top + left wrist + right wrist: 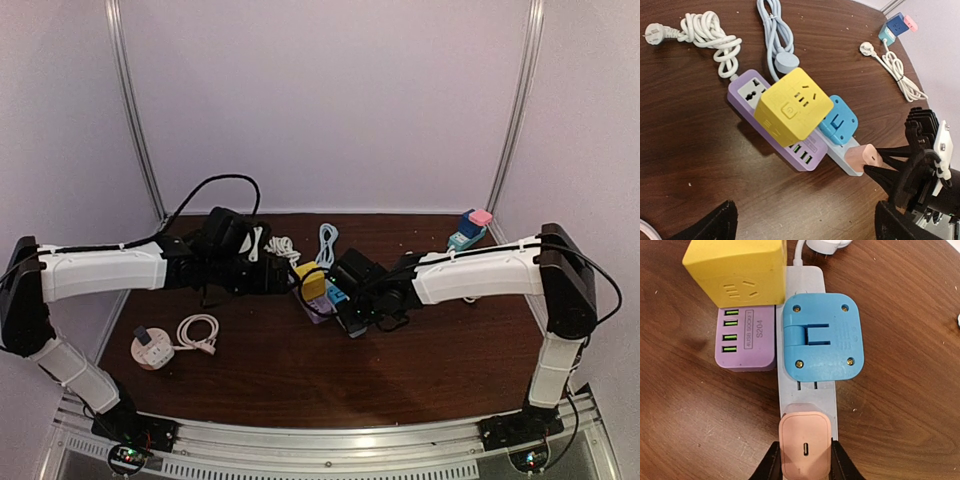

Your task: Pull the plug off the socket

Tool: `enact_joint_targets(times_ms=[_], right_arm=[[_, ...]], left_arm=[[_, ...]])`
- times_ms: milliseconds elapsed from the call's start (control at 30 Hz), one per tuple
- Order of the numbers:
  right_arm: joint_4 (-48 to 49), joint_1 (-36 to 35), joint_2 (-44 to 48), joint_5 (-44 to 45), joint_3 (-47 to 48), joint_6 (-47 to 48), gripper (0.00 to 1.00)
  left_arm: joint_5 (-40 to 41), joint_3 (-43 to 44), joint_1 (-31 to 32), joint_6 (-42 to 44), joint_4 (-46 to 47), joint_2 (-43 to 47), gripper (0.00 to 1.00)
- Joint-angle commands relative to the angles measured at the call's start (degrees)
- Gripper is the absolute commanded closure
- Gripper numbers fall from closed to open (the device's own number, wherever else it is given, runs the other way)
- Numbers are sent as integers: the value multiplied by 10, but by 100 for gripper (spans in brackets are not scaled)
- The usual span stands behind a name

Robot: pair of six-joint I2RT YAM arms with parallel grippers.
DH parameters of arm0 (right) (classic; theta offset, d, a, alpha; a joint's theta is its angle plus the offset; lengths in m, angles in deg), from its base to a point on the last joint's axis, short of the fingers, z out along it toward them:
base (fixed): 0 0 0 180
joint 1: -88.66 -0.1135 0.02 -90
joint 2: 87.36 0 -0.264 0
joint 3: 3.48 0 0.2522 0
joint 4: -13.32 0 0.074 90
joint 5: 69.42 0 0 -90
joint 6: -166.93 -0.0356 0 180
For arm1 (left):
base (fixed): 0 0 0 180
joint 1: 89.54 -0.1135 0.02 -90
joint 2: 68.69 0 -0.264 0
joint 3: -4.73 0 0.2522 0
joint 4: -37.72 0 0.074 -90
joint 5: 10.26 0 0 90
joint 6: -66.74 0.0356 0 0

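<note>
The right gripper is closed on the pink plug, one finger against each side. This plug sits in the near end of the grey socket strip. Just behind it stands a blue adapter. Beside, a purple strip carries a yellow cube. The left gripper hangs wide open and empty.

Left gripper wide open, right gripper — clamped

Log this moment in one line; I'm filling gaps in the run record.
right end effector: clamped on pink plug | pink plug: seated in grey strip | left end effector: open, holding nothing
</note>
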Motion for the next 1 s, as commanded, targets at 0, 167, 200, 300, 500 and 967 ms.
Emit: enact_joint_targets(times_ms=[0, 167, 200, 300, 500, 967], right_arm=[[15, -3, 11, 37, -12, -2, 82], [14, -3, 42, 43, -36, -9, 97], [13, -3, 49, 44, -42, -11, 100], [11, -3, 75, 42, -64, -19, 100], [8, -7, 114, 29, -112, -47, 100], [56, -29, 158, 6, -193, -101, 100]], left_arm=[[-75, -18, 2, -41, 84, -16, 4], [-115, -21, 2, -62, 124, -32, 13], [-122, -21, 2, -66, 130, -37, 15], [-145, -21, 4, -78, 150, -53, 23], [-165, -3, 24, -88, 186, -89, 44], [-203, 90, 59, -135, 253, -225, 79]])
